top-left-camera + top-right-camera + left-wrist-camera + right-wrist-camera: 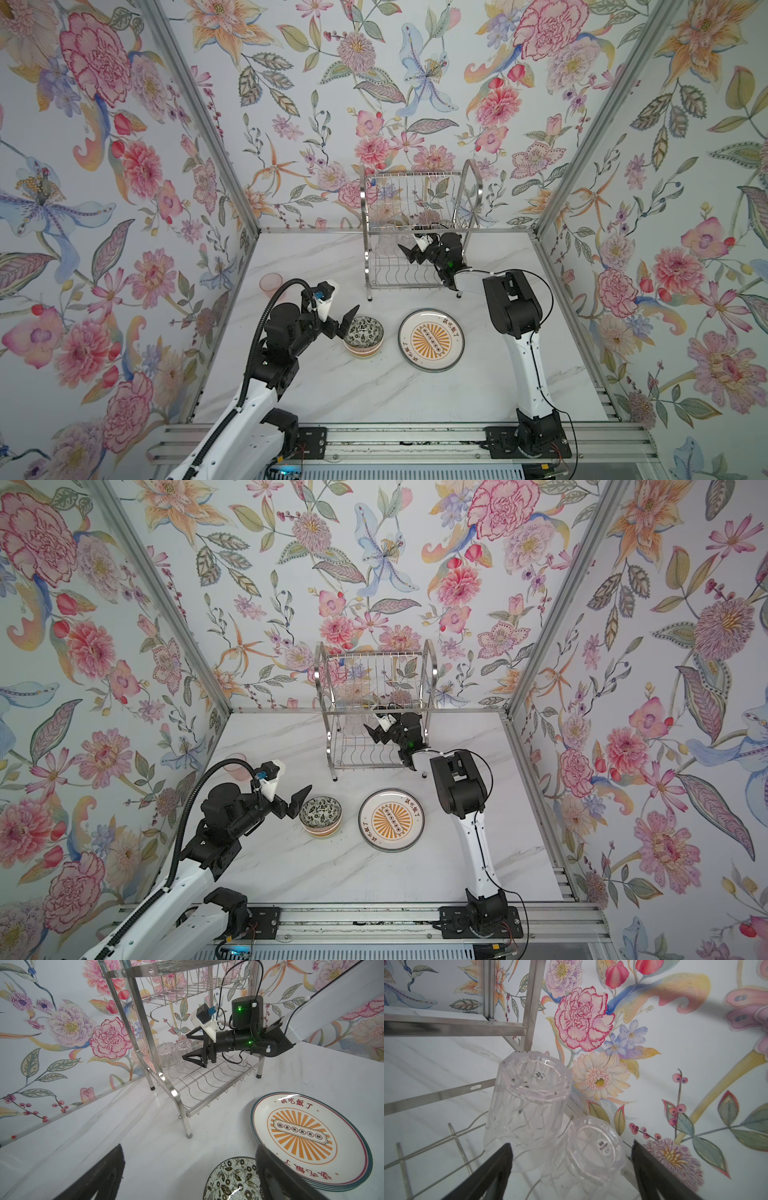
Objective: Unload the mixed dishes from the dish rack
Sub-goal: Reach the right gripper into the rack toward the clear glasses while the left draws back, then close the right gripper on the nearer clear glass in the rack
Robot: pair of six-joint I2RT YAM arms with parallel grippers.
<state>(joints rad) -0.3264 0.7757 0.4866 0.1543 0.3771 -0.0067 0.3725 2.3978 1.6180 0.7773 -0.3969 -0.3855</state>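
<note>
Status: unloading is judged to be well advanced but not complete. Already on the counter (pixel 332 395), in front of the dish rack (pixel 409 189), are a stack of plates (pixel 431 340) with the orange sunburst face up, a stack of bowls (pixel 363 336) with the patterned bowl on top, just beside the plates, and a pink-tinted cup (pixel 271 284) standing well apart toward the left wall. No dish can be made out in the upper basket (pixel 374 675) in either top view. Two clear cups are left on the lower shelf (pixel 207 1082), both upside down: the farther cup (pixel 527 1103) and the nearer cup (pixel 591 1151), touching or nearly so. The right claw (pixel 571 1144) is inside the lower tier with its jaws apart on either side of the nearer cup; no grip is made, and a gap shows on at least one side. The left claw (pixel 338 324) hovers beside the bowl stack, jaws wide apart and holding nothing. Remaining work, as judged: close on the nearer cup, carry it out to the counter, then do the same for the farther cup. Caution: the cups stand close together, so closing on one may disturb the other.
</note>
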